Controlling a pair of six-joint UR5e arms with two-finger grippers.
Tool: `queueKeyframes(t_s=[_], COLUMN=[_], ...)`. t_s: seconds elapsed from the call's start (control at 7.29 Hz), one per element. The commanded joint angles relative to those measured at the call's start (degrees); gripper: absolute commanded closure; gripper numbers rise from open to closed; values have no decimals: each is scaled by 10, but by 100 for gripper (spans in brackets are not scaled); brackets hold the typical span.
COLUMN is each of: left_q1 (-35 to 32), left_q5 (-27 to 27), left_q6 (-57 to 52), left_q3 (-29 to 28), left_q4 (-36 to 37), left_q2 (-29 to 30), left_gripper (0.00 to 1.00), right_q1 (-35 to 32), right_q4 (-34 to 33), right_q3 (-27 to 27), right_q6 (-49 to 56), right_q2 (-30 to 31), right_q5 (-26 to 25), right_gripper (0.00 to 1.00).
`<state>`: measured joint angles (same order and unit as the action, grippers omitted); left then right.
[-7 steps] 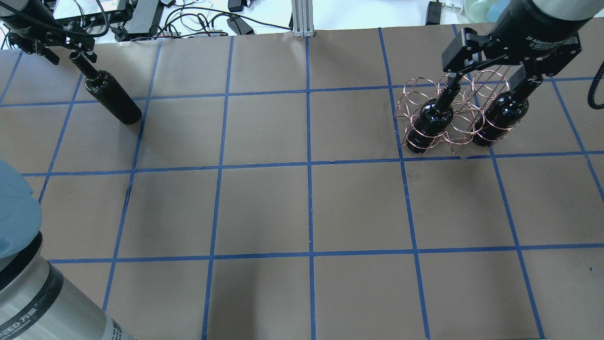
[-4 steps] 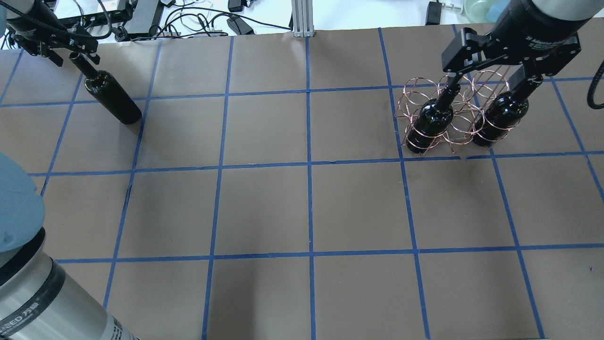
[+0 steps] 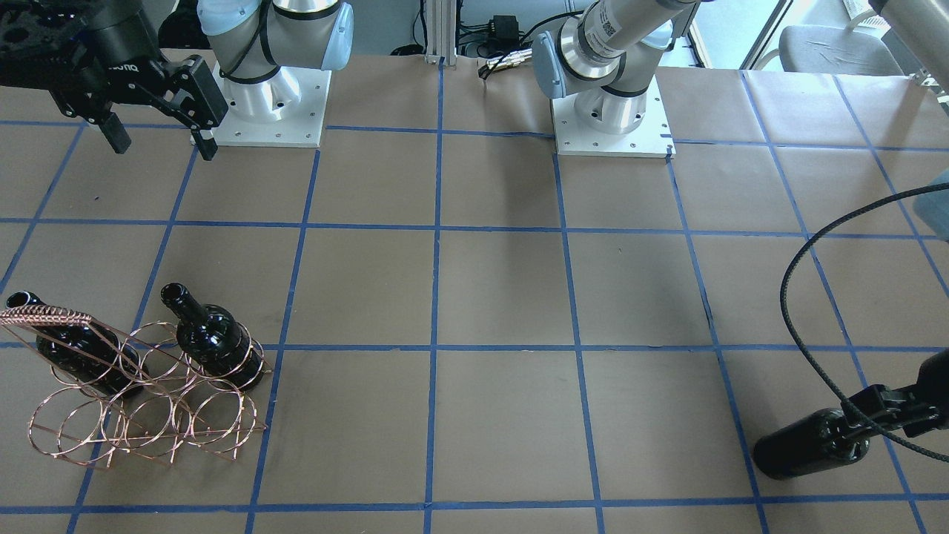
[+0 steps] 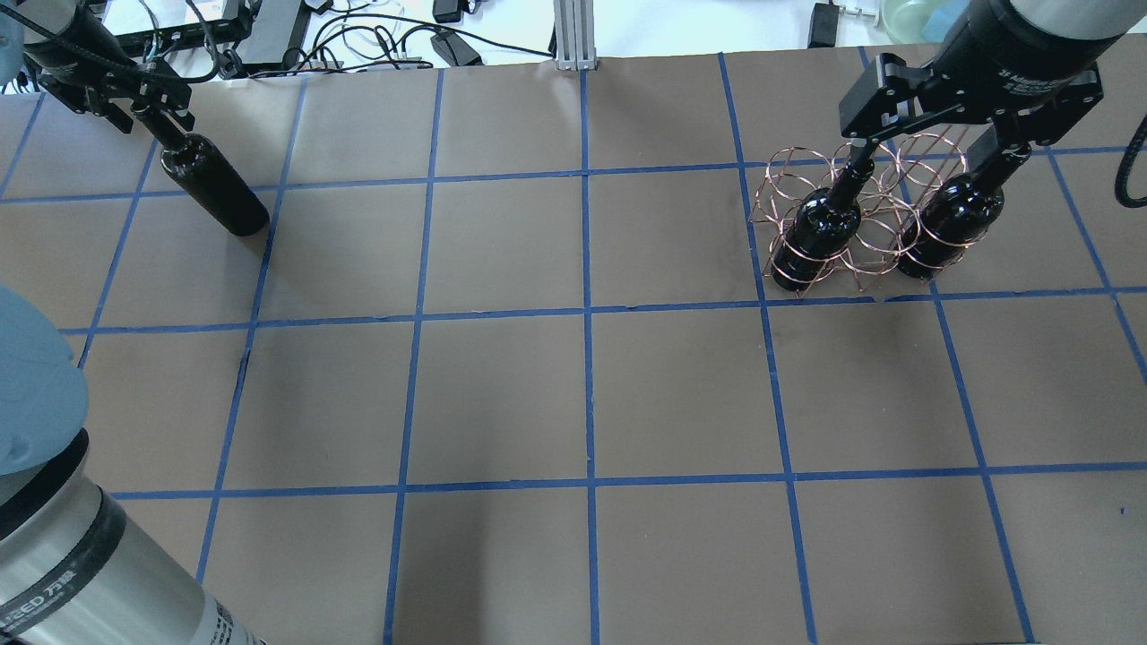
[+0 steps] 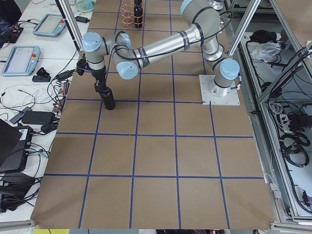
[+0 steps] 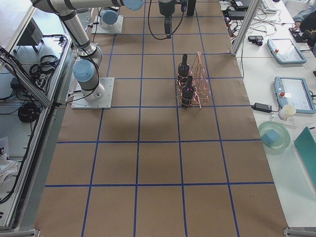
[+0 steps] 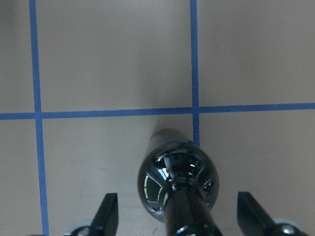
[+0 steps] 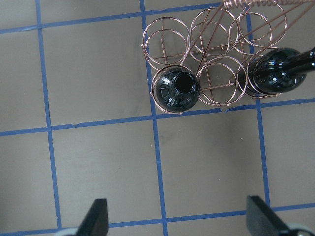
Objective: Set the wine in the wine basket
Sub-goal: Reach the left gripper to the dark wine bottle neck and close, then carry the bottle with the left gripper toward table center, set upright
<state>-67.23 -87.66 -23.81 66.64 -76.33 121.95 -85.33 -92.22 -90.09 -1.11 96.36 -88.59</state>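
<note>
The wine basket, a copper-pink wire rack, stands at the far right and also shows in the front view. Two black wine bottles stand upright in its near row, one on the left and one on the right. The right wrist view looks down on both. My right gripper hangs open and empty high above the basket. A third wine bottle stands upright at the far left. My left gripper is open with a finger on each side of its neck, clear of the glass.
Cables and power bricks lie beyond the far table edge, with an aluminium post at its middle. The two arm bases are bolted on the robot's side. Blue tape lines grid the brown table.
My left gripper has shifted slightly right and down over the third bottle's neck, so its mouth is now covered. The right arm, basket and bottles have not moved.
</note>
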Motion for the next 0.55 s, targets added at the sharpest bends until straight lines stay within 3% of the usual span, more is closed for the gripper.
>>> queueKeyframes(t_s=[0.0, 0.14, 0.27, 0.41], left_q1=[1, 0, 0, 1], left_q5=[-1, -1, -1, -1], left_q6=[1, 1, 1, 1], left_q3=[2, 2, 5, 5], left_q4=[-14, -25, -26, -31], left_q2=[0, 0, -1, -3], left_gripper=[54, 63, 78, 100], right_q1=[1, 1, 1, 1], right_q4=[0, 0, 0, 0], right_q3=[0, 0, 0, 0], right_q6=[1, 0, 1, 0], right_q2=[0, 0, 0, 1], right_q5=[0, 1, 0, 0], right_gripper=[0, 0, 0, 0])
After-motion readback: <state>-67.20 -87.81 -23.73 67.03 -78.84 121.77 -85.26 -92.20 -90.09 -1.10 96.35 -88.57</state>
